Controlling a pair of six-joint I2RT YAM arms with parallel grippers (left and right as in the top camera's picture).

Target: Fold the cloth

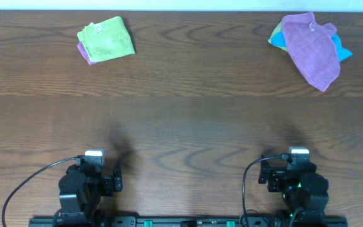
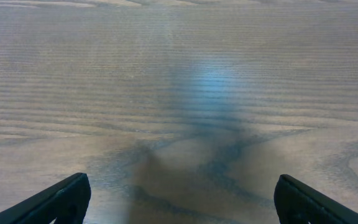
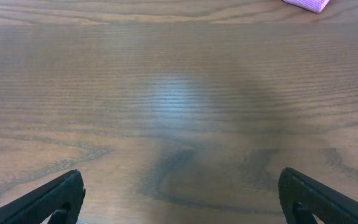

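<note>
The lime-green cloth (image 1: 108, 38) lies folded at the far left of the table, on top of a purple cloth whose edge shows beneath it. My left gripper (image 1: 99, 165) rests at the near left edge, open and empty; the left wrist view shows its fingers (image 2: 180, 198) wide apart over bare wood. My right gripper (image 1: 297, 165) rests at the near right edge, open and empty; its fingers (image 3: 180, 198) are also wide apart over bare wood. Both grippers are far from the cloth.
A purple cloth (image 1: 311, 47) lies at the far right over a blue cloth (image 1: 341, 50) and a bit of green. Its corner shows in the right wrist view (image 3: 306, 4). The wooden table (image 1: 181, 120) spans the view.
</note>
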